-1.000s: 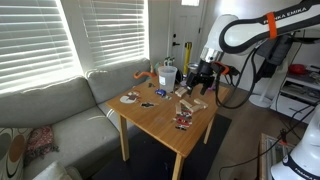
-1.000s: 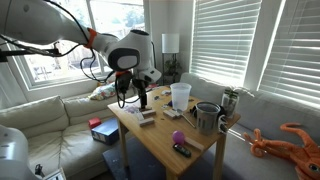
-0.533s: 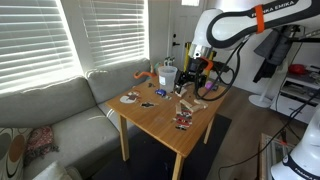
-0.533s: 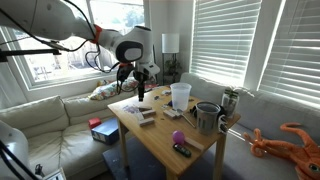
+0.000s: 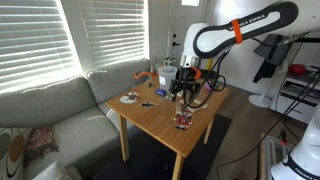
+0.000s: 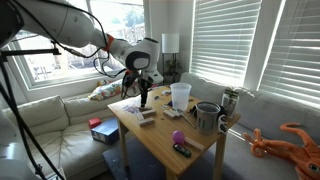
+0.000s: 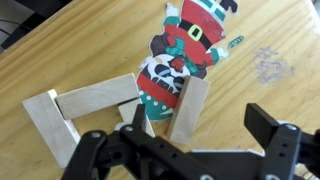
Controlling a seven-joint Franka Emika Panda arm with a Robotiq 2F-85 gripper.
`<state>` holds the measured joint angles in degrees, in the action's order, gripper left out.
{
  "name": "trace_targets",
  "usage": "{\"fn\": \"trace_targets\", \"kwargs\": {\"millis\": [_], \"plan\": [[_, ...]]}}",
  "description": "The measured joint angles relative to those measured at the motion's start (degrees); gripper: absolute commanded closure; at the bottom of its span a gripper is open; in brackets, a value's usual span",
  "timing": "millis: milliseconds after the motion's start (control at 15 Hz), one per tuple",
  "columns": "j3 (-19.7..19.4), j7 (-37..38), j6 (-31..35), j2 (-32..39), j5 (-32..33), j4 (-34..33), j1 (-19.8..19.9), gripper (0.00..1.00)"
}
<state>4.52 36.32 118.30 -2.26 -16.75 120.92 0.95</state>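
Observation:
My gripper [image 7: 201, 128] hangs open just above the wooden table [image 7: 280, 40], with nothing between its fingers. Right below it lie pale wooden blocks [image 7: 92, 98] set in a rough frame, and one block [image 7: 190, 108] stands between the fingers' line and a flat colourful Santa-like figure [image 7: 187, 48]. In both exterior views the gripper [image 5: 183, 89] [image 6: 143, 97] hovers over the blocks [image 5: 186, 103] [image 6: 146, 116] near the table's edge, apart from them.
On the table stand a clear cup [image 6: 180, 95], a metal mug [image 6: 207, 117], a pink ball [image 6: 176, 138] and a small dark remote-like object. An orange octopus toy [image 6: 296, 140] lies off the table. A grey sofa [image 5: 60, 110] borders the table.
The arm has shifted a little over the table, above the wooden blocks. The gripper has stayed open. The objects on the table have not moved.

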Motion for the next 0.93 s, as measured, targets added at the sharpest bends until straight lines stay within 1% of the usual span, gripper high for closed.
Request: {"fn": "trace_targets", "kwargs": {"millis": [133,200,333,467,533,667,733,800,867,933], "plan": [[0.0,0.0,0.1,1.0,0.0,-0.4,-0.3,0.01],[0.0,0.0,0.1,1.5,-0.1,-0.7,-0.5,0.04],[0.0,0.0,0.2,2.4,-0.1,-1.3,-0.8,0.17],[0.0,0.0,0.3,3.2,-0.1,-1.9,-1.0,0.16],[0.0,0.1,0.4,3.5,-0.1,-2.2,-1.2,0.19],[0.0,0.2,0.4,4.3,-0.1,-2.8,-1.3,0.10],[0.0,0.3,0.4,4.6,-0.1,-3.0,-1.4,0.10],[0.0,0.4,0.4,4.9,-0.1,-3.2,-1.4,0.05],[0.0,0.5,0.4,5.2,-0.1,-3.3,-1.5,0.05],[-0.1,0.7,0.4,5.4,-0.1,-3.4,-1.5,0.03]]}}
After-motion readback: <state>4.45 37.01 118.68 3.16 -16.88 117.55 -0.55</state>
